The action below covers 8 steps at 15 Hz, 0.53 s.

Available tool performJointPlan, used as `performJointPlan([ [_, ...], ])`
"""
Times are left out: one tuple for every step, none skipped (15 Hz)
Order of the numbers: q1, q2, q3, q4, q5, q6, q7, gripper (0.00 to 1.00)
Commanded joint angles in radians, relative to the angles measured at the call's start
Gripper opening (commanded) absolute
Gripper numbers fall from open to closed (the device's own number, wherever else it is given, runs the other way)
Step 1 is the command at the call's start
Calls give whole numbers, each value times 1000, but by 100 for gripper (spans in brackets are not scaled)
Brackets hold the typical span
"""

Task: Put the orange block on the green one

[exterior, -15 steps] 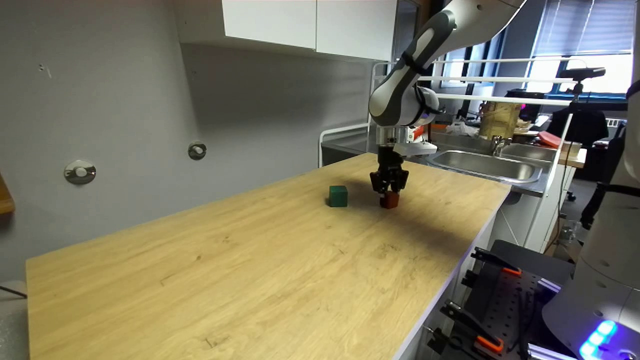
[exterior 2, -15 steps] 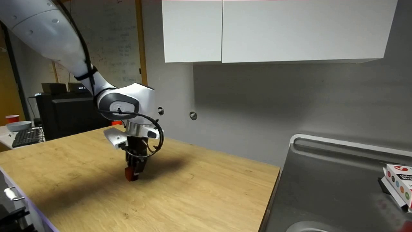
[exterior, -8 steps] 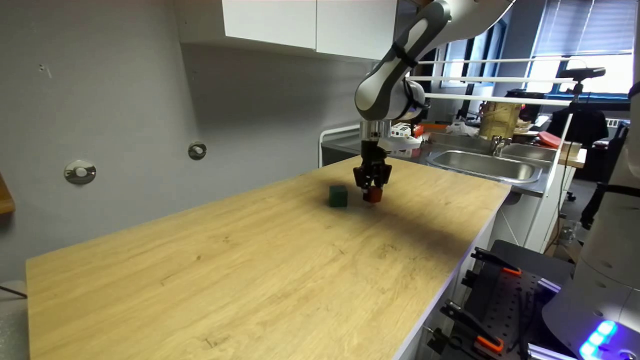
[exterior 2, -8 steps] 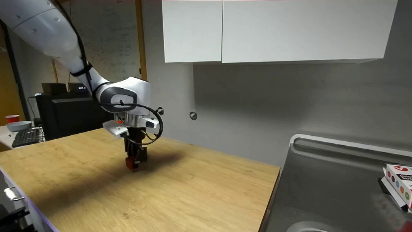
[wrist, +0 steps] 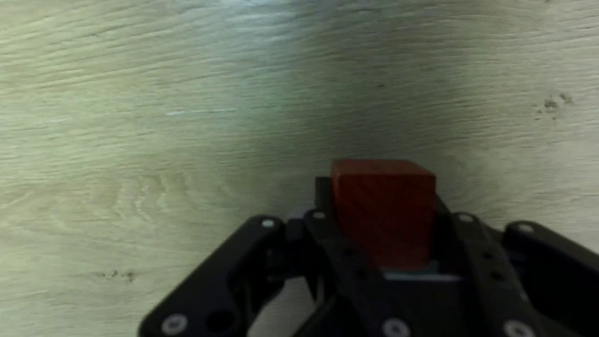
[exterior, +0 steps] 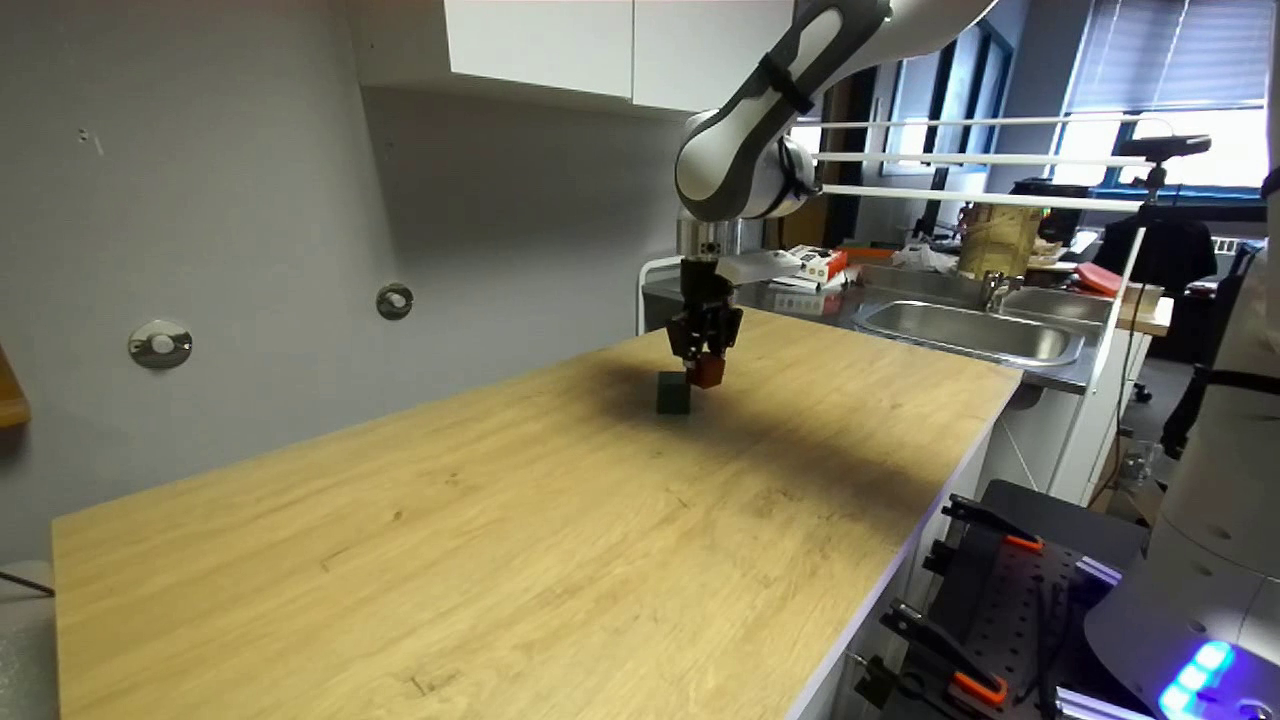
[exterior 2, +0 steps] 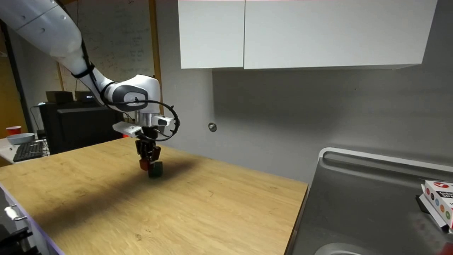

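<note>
**Grip on the orange block (wrist: 383, 220)**

The fingers (wrist: 324, 196) of the gripper (wrist: 382, 201) clamp the block between their tips, on opposite faces; in both exterior views it hangs just beside and slightly higher than the green block (exterior: 672, 396).

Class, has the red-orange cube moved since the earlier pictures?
Yes: in an exterior view, the red-orange cube shifted left and up, away from the silver metal sink.
</note>
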Motion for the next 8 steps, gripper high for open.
performJointPlan([
  [9, 10, 11, 57, -45, -39, 36, 19],
  [12, 13, 12, 67, -48, -43, 36, 19],
  [15, 15, 15, 75, -51, -44, 36, 19],
  [18, 19, 17, 84, -54, -47, 36, 19],
  [20, 23, 20, 92, -56, -50, 35, 19],
  [22, 30, 23, 103, -57, -55, 36, 19],
  [23, 35, 25, 110, -59, -59, 34, 19],
  [24, 44, 26, 121, -58, -62, 34, 19],
])
